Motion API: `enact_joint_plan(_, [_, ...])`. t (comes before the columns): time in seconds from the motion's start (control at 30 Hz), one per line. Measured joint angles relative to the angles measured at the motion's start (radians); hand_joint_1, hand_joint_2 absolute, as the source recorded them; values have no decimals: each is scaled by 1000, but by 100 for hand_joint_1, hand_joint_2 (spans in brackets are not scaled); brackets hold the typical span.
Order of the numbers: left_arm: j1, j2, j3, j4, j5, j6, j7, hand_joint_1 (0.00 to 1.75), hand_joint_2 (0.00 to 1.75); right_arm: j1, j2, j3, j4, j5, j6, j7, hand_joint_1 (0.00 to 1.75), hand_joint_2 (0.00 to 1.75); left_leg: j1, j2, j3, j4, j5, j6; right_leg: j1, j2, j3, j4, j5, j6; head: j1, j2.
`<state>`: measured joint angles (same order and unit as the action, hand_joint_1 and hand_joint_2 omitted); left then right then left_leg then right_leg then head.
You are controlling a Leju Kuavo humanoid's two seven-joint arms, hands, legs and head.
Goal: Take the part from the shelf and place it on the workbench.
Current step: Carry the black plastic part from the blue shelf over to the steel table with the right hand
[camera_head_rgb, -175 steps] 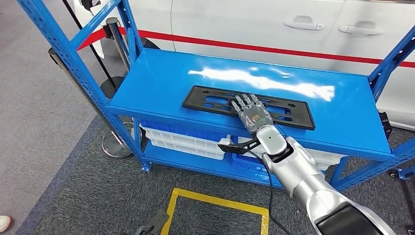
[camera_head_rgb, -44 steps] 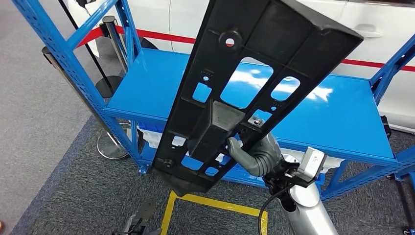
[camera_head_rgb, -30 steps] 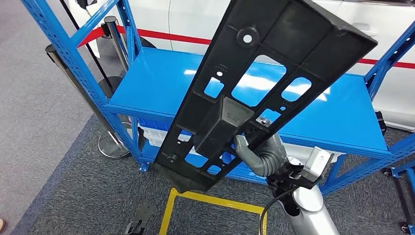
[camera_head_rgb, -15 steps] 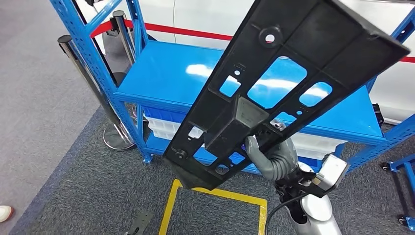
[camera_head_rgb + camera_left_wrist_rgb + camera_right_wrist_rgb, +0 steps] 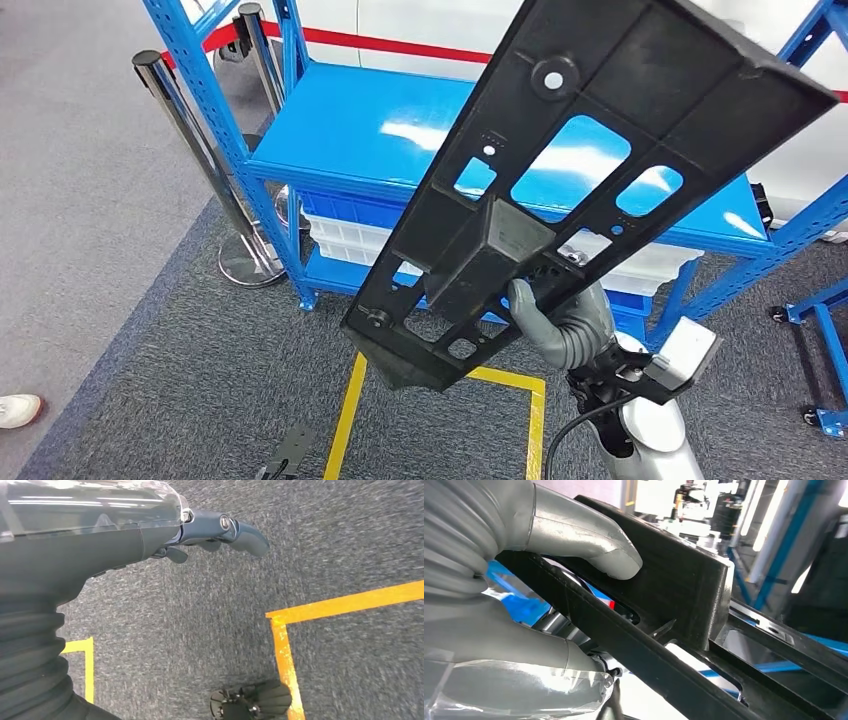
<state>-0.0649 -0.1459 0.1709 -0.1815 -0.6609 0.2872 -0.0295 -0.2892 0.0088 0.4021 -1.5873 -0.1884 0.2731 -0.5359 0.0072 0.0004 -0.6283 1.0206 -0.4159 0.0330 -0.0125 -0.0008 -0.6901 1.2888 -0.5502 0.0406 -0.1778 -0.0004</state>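
The part is a long black plastic panel with several cut-outs. It is raised off the blue shelf and slants across the head view, close to the camera. My right hand grips it from below near its middle, beside a boxy raised block. In the right wrist view my thumb presses on the panel's face and the other fingers are hidden behind it. My left hand hangs over the grey carpet with nothing in it, its fingers loosely apart.
White bins sit on the shelf's lower level. Chrome stanchion posts stand left of the shelf, with a white car behind it. A yellow floor outline lies in front. A person's shoe is far left; a blue frame is right.
The part lay flat on the shelf under my right hand; now it is lifted and held up. Over the last second the whole view has shifted, showing more floor before the shelf.
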Motion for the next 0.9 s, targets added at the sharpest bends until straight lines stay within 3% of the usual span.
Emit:
enact_joint_plan(0.07, [-5, -4, 0, 0, 1, 3, -1, 0, 175, -4, -1, 0, 0, -2, 7, -4, 175, 175, 0, -2, -26, -1, 28, -18, 5, 0, 130, -177, 32, -23, 0, 0])
enact_joint_plan(0.1, [-6, -6, 0, 1, 1, 5, -1, 0, 175, -6, -1, 0, 0, -3, 11, -7, 175, 175, 0, -3, -41, 9, 21, -30, 7, -1, 181, -263, 48, -40, 0, 0])
enact_joint_plan(0.13, [-6, -7, 0, 1, 1, 6, 0, 0, 175, -8, -1, 0, 1, -4, 14, -8, 175, 175, 2, -4, -54, 34, -7, -42, 9, -3, 195, -309, 52, -55, 0, 0])
enact_joint_plan(0.17, [-4, -7, 0, 1, 0, 7, 2, 0, 175, -8, -2, 0, 1, -5, 15, -9, 175, 175, 3, -4, -69, 81, -57, -49, 7, -5, 178, -311, 70, -65, -1, 0])
enact_joint_plan(0.2, [-4, -7, 0, 1, -2, 7, 3, 0, 175, -7, -2, 0, 1, -5, 16, -10, 175, 175, 4, -4, -82, 144, -110, -52, 8, -6, 161, -309, 82, -69, -1, 0])
enact_joint_plan(0.23, [-4, -6, 0, 1, -4, 6, 4, 0, 175, -6, -3, 0, 1, -6, 16, -11, 175, 175, 5, -3, -93, 209, -144, -55, 9, -6, 144, -306, 93, -70, -1, 0])
enact_joint_plan(0.27, [-4, -6, 0, 1, -6, 6, 6, 0, 175, -5, -4, 0, 2, -6, 16, -12, 175, 175, 5, -3, -95, 261, -151, -58, 10, -7, 125, -301, 104, -69, -1, 0])
enact_joint_plan(0.33, [-3, -6, 0, 1, -8, 5, 8, 0, 175, -1, -5, 0, 2, -6, 16, -15, 175, 175, 5, -3, -59, 278, -103, -59, 11, -8, 86, -287, 124, -66, -1, 0])
enact_joint_plan(0.37, [-3, -5, 0, 1, -9, 5, 8, 0, 175, 0, -6, 0, 1, -6, 16, -16, 175, 175, 5, -3, -14, 234, -76, -57, 10, -8, 67, -278, 132, -64, -1, 0])
enact_joint_plan(0.4, [-4, -5, 0, 1, -10, 5, 9, 0, 175, 0, -7, 0, 1, -6, 16, -16, 175, 175, 4, -3, 41, 164, -73, -54, 11, -8, 52, -270, 138, -60, -1, 0])
enact_joint_plan(0.47, [-7, -4, 0, 2, -11, 4, 9, 0, 175, 1, -7, 0, 0, -6, 16, -17, 175, 175, 0, -5, 130, 29, -102, -45, 13, -8, 36, -259, 152, -51, -1, 0])
enact_joint_plan(0.5, [-7, -3, 0, 2, -11, 4, 9, 0, 175, 1, -8, 0, 0, -7, 16, -18, 175, 175, -3, -6, 148, -4, -117, -40, 13, -9, 32, -258, 160, -45, -1, 0])
enact_joint_plan(0.57, [-6, -3, 0, 2, -12, 3, 9, 0, 175, 2, -9, -1, 0, -7, 16, -19, 175, 175, -3, -4, 138, -16, -104, -28, 12, -8, 26, -259, 173, -33, 0, 0])
enact_joint_plan(0.6, [-5, -3, 0, 2, -12, 2, 10, 0, 175, 3, -10, -1, 0, -7, 16, -19, 175, 175, -1, -2, 130, -18, -93, -20, 10, -6, 19, -251, 159, -27, 0, 0])
enact_joint_plan(0.63, [-5, -3, 0, 2, -12, 2, 10, 0, 175, 4, -12, -2, 0, -7, 16, -19, 175, 175, 1, 1, 119, -20, -80, -12, 9, -4, 10, -228, 126, -21, 0, 0])
enact_joint_plan(0.67, [-5, -4, 0, 3, -12, 2, 11, 0, 175, 5, -14, -2, 0, -7, 16, -19, 175, 175, 3, 3, 106, -20, -67, -6, 7, -2, -2, -186, 75, -15, 0, 0])
enact_joint_plan(0.73, [-5, -3, 0, 3, -12, 1, 11, 0, 175, 6, -17, -4, 0, -7, 16, -19, 175, 175, 3, 4, 73, -19, -41, -1, 4, -2, -25, -66, -20, -6, 0, 0])
enact_joint_plan(0.77, [-4, -3, 0, 3, -13, 1, 11, 0, 175, 7, -19, -5, 0, -7, 15, -19, 175, 175, 3, 4, 54, -17, -28, -2, 2, -2, -30, -12, -36, -2, 0, 0])
enact_joint_plan(0.8, [-4, -3, 0, 3, -13, 0, 10, 0, 175, 8, -20, -6, 0, -7, 15, -19, 175, 175, 3, 5, 36, -14, -16, -4, 0, -2, -24, 18, -26, 0, 0, 0])
enact_joint_plan(0.83, [-4, -3, 0, 3, -14, -1, 9, 0, 175, 9, -21, -7, 0, -7, 15, -19, 175, 175, 3, 5, 18, -11, -5, -6, -2, -2, -4, 19, 2, 1, 0, 0])
enact_joint_plan(0.87, [-4, -3, 0, 3, -14, -1, 8, 0, 175, 9, -22, -7, 0, -7, 15, -19, 175, 175, 3, 5, 1, -7, 5, -9, -3, -2, 34, -16, 33, 1, 0, 0])
enact_joint_plan(0.9, [-5, -4, 0, 3, -15, -2, 7, 0, 175, 9, -22, -7, -2, -7, 15, -19, 175, 175, 3, 5, -12, -3, 14, -13, -4, -1, 87, -78, 47, -2, 0, 0])
